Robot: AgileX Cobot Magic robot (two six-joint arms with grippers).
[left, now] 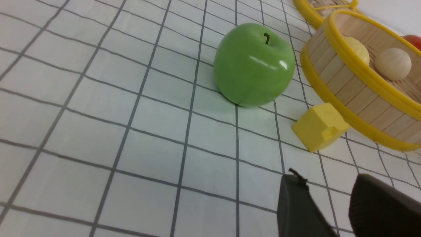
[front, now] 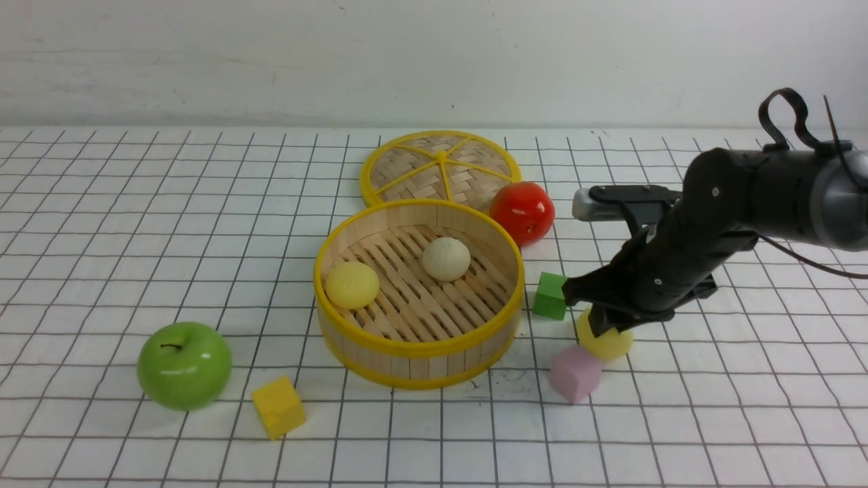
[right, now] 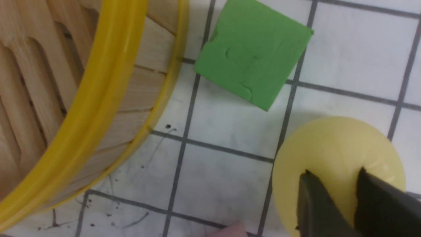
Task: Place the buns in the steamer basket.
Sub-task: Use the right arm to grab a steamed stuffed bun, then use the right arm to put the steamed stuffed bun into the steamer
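Yellow bun (right: 332,144) pinched at top by right gripper (right: 334,172), fingers (right: 312,204) narrowly apart.

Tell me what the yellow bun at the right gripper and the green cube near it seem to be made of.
Bun: looks like soft foam or rubbery plastic, matte pale yellow with no shine, but that is uncertain. Green cube: probably foam or soft clay, matte, with a dented, uneven face and soft corners.

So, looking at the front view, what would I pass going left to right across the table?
Green apple → yellow cube → steamer basket → green cube → yellow bun outside the basket. The lid, red apple and pink cube overlap others, so they are left out.
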